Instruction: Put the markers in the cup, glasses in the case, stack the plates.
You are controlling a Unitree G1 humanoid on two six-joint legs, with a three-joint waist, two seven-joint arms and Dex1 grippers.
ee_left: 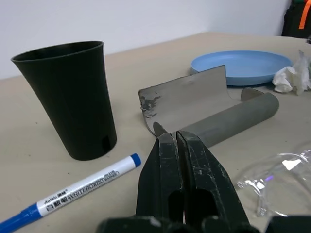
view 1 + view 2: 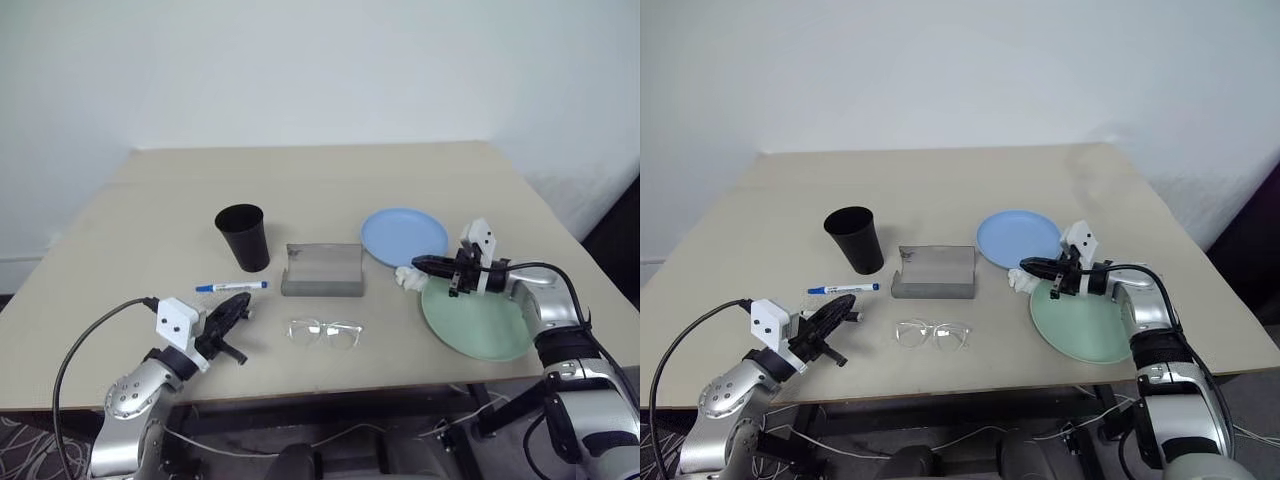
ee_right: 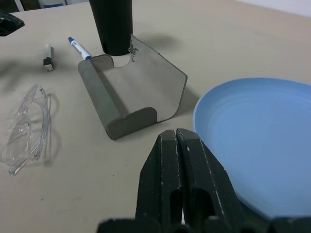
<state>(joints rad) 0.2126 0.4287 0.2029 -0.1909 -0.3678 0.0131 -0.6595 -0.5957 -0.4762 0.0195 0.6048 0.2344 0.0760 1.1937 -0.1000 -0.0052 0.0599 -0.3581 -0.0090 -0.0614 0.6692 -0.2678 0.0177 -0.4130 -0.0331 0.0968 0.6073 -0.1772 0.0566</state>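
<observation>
Both my pincers are pressed fully shut and hold nothing. My left pincer (image 2: 237, 305) hangs just above the bench (image 2: 320, 180), on my near side of the marker (image 2: 231, 287); my right pincer (image 2: 420, 264) hovers over the far rim of the green plate (image 2: 480, 320), by the white wad (image 2: 408, 279).

I place everything from the case (image 2: 322, 270), which lies open in the middle. The cup (image 2: 243, 237) stands upright just left of it, a little farther back. The marker lies flat left of the case, in front of the cup. The glasses (image 2: 324, 332) rest on the near side of the case, apart from it. The blue plate (image 2: 404, 236) sits right of the case, with the green plate nearer me and touching or almost touching it.

The marker looks like my first job, I judge. I should part the left fingers before lowering, straddle the white barrel at mid-length across its axis, and close only once both tips sit low beside it, since it may roll. Then I lift it clear, tip it upright and release inside the cup's mouth without nudging the light tumbler over.
</observation>
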